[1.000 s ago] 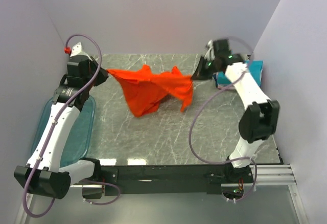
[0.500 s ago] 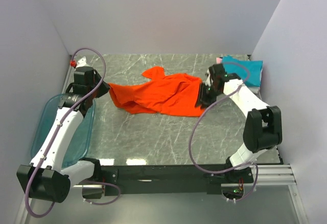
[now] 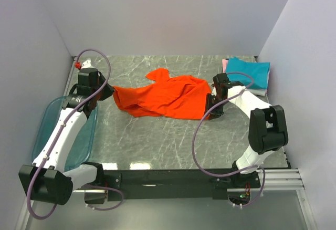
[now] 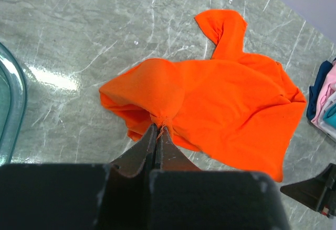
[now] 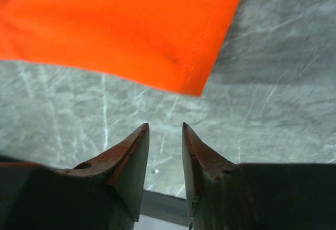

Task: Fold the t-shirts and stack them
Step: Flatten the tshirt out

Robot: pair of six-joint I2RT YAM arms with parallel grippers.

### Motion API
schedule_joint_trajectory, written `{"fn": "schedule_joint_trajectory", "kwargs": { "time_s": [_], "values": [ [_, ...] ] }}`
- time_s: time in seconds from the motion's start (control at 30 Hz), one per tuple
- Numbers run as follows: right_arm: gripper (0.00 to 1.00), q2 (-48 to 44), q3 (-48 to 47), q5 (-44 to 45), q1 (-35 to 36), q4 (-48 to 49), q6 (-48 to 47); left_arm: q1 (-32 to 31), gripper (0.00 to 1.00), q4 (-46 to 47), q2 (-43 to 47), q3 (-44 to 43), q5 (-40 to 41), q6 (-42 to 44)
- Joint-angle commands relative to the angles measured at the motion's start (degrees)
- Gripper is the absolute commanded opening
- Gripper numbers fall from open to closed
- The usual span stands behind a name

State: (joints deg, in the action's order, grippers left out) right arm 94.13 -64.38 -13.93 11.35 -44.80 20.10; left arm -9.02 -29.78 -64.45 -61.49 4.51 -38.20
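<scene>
The bright orange-red t-shirt [image 3: 168,97] lies spread and rumpled on the grey marble table, one sleeve [image 4: 226,28] sticking out toward the back. My left gripper [image 3: 111,89] is shut on a bunched bit of its left edge [image 4: 160,119]. At the shirt's right hem corner [image 5: 197,85] my right gripper [image 5: 165,127] is open and empty, just off the cloth. A stack of folded t-shirts [image 3: 247,74], teal on top with pink showing under it, sits at the back right corner.
A translucent blue-green plastic bin [image 3: 81,140] lies at the table's left edge under my left arm. Walls close in on the left, back and right. The table's front edge [image 5: 168,204] shows just below the right fingers.
The shirt was stretched in the air between both grippers and now lies on the table. My right gripper let go of it and drew back toward the front.
</scene>
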Motion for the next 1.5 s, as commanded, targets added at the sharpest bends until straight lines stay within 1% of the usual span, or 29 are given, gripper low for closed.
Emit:
{"fn": "schedule_joint_trajectory", "kwargs": {
  "time_s": [0.0,0.1,0.27,0.43,0.53,0.57,0.63,0.67,0.77,0.93,1.07,1.13,1.2,1.27,1.33,1.4,1.47],
  "values": [
    [0.4,2.28,-0.39,3.29,-0.37,2.61,0.12,0.23,0.0,1.92,-0.15,-0.91,-0.65,0.84],
    [0.42,3.95,-1.79,4.53,-0.54,3.05,-0.32,0.14,0.01,1.66,-0.24,-1.17,-0.21,1.28],
    [0.42,7.47,-4.44,5.23,-0.81,2.17,-0.58,0.23,0.0,1.22,-0.24,-1.26,0.23,1.72],
    [0.42,8.7,-3.3,4.27,-0.98,5.24,-0.76,0.31,0.0,1.22,0.02,-0.91,0.5,1.63],
    [0.4,9.06,-2.95,2.95,-0.98,7.44,-1.2,0.31,0.0,1.22,-0.15,-0.91,0.85,1.98],
    [0.3,8.97,-2.94,2.34,-0.98,7.96,-1.55,0.23,0.0,1.22,-0.24,-0.82,0.93,2.07],
    [0.2,7.84,-3.12,1.89,-1.07,8.32,-1.81,0.31,0.0,1.13,-0.33,-0.91,1.11,2.51],
    [0.11,7.04,-3.12,1.46,-0.98,8.32,-2.25,0.31,0.0,1.04,-0.33,-0.99,1.2,2.6],
    [0.0,3.09,-3.56,0.75,-0.98,6.4,-3.22,0.31,0.0,0.52,0.11,-0.99,1.64,2.86],
    [0.0,-6.21,-6.37,-0.83,-1.07,-3.09,-4.19,0.31,0.0,-0.89,0.72,-1.08,2.78,3.83],
    [0.0,-10.97,-7.95,-1.18,-0.98,-12.48,-4.45,0.4,0.0,-2.12,1.43,-0.82,3.92,4.71],
    [0.0,-13.08,-7.6,-1.45,-0.98,-13.82,-3.76,0.4,0.0,-2.47,1.52,-0.82,4.36,4.97],
    [0.0,-12.75,-8.12,-1.19,-1.07,-13.48,-3.4,0.49,0.0,-2.21,1.6,-0.82,4.02,4.97],
    [0.15,-10.47,-10.66,1.27,-1.6,-11.29,-3.14,0.58,0.0,-1.86,1.34,-0.82,3.58,4.89],
    [0.31,-4.41,-13.39,2.86,-3.52,-9.71,-2.17,0.58,0.0,-1.07,0.55,-0.91,2.78,4.8],
    [0.34,2.25,-18.75,3.3,-4.76,-10.13,-1.21,0.67,0.0,-0.54,-0.06,-1.08,2.26,4.62],
    [0.35,4.48,-21.74,3.21,-4.85,-10.66,-0.94,0.67,0.0,0.42,-0.68,-0.91,1.47,4.53]
  ]
}}
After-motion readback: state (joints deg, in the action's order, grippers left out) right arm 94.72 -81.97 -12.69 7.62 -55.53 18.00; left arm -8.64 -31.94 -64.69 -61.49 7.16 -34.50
